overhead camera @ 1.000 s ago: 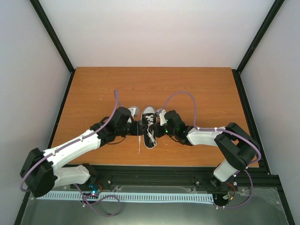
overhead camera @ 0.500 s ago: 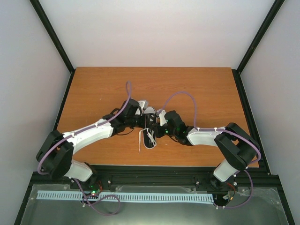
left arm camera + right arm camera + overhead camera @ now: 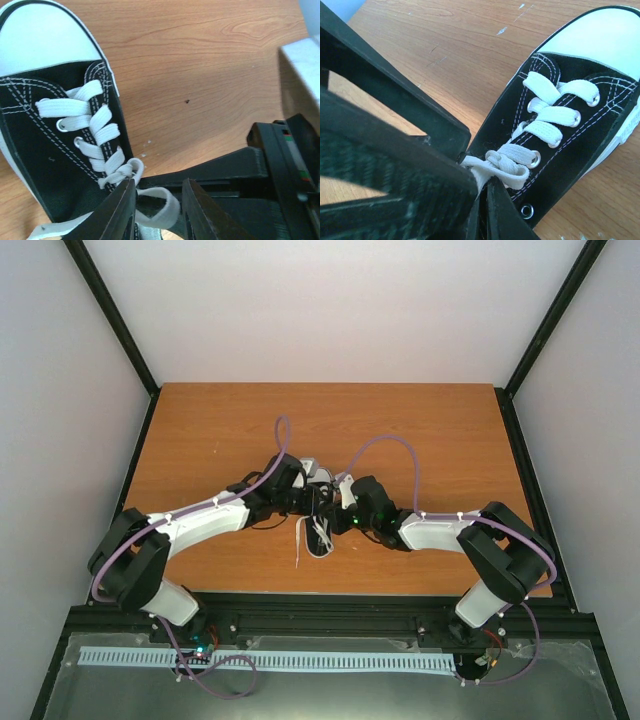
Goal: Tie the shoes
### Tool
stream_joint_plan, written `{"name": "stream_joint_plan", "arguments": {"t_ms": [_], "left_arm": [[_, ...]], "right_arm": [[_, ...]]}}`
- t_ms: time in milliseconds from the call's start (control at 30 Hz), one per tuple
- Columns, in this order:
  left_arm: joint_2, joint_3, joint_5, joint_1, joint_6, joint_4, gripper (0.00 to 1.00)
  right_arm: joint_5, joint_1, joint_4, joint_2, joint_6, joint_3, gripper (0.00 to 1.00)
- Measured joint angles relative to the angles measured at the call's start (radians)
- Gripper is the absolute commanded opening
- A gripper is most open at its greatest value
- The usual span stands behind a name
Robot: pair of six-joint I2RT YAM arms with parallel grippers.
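Note:
The black sneaker (image 3: 320,538) with a white toe cap lies at the table's middle, mostly covered by both grippers. In the left wrist view the shoe (image 3: 45,135) is at the left, and my left gripper (image 3: 159,184) is open with a white lace loop (image 3: 167,205) lying between its fingers. In the right wrist view my right gripper (image 3: 482,192) is shut on the lace right beside the first knot (image 3: 502,161) on the shoe (image 3: 600,135). The two grippers (image 3: 312,502) (image 3: 337,512) nearly touch above the shoe's tongue.
A loose lace end (image 3: 298,542) trails toward the near edge on the wooden table (image 3: 430,430). Black frame posts stand at the table's corners. The right gripper's black body (image 3: 235,165) crosses close in front of the left fingers.
My left gripper has swung from the shoe's left side forward and right, over the laces beside the right gripper. The right arm has stayed put.

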Motion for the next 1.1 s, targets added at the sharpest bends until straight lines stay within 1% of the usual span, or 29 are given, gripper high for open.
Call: {"name": "stream_joint_plan", "arguments": {"t_ms": [133, 167, 233, 333, 367, 400, 467, 600, 633, 700, 800, 900, 1100], "left_arm": [[0.01, 0.0, -0.023, 0.0, 0.0, -0.018, 0.29], [0.011, 0.001, -0.026, 0.0, 0.0, -0.021, 0.27], [0.015, 0.007, -0.03, 0.0, 0.001, -0.026, 0.2], [0.023, 0.017, -0.03, 0.0, 0.006, -0.03, 0.05], [0.024, 0.019, -0.03, 0.0, 0.008, -0.03, 0.02], [0.024, 0.019, -0.029, 0.0, 0.013, -0.03, 0.01], [0.024, 0.019, -0.032, 0.0, 0.017, -0.031, 0.01], [0.02, 0.019, -0.042, 0.0, 0.018, -0.032, 0.01], [0.019, 0.019, -0.046, 0.0, 0.018, -0.032, 0.01], [0.018, 0.019, -0.051, 0.0, 0.018, -0.032, 0.01], [0.018, 0.019, -0.055, 0.0, 0.018, -0.034, 0.01], [0.018, 0.019, -0.056, 0.0, 0.018, -0.035, 0.01], [0.018, 0.019, -0.056, 0.0, 0.019, -0.036, 0.01]], "right_arm": [[-0.001, 0.0, -0.001, 0.0, -0.002, 0.0, 0.03], [-0.001, 0.0, -0.001, 0.0, -0.003, 0.0, 0.03], [-0.001, 0.0, 0.0, 0.0, -0.003, 0.0, 0.03], [-0.001, 0.0, 0.0, 0.0, -0.003, 0.0, 0.03], [-0.001, 0.0, 0.0, 0.0, -0.005, 0.0, 0.03], [-0.001, 0.0, -0.001, 0.0, -0.006, 0.0, 0.03], [0.002, 0.0, -0.007, -0.005, -0.006, 0.0, 0.08], [0.016, 0.0, -0.049, -0.041, -0.011, 0.0, 0.3], [0.023, 0.001, -0.063, -0.058, -0.016, 0.0, 0.34], [0.036, 0.002, -0.095, -0.102, -0.023, 0.0, 0.39], [0.064, 0.004, -0.15, -0.179, -0.036, -0.005, 0.41], [0.088, 0.014, -0.208, -0.255, -0.041, -0.023, 0.39], [0.098, 0.111, -0.307, -0.355, -0.039, -0.083, 0.37]]}}
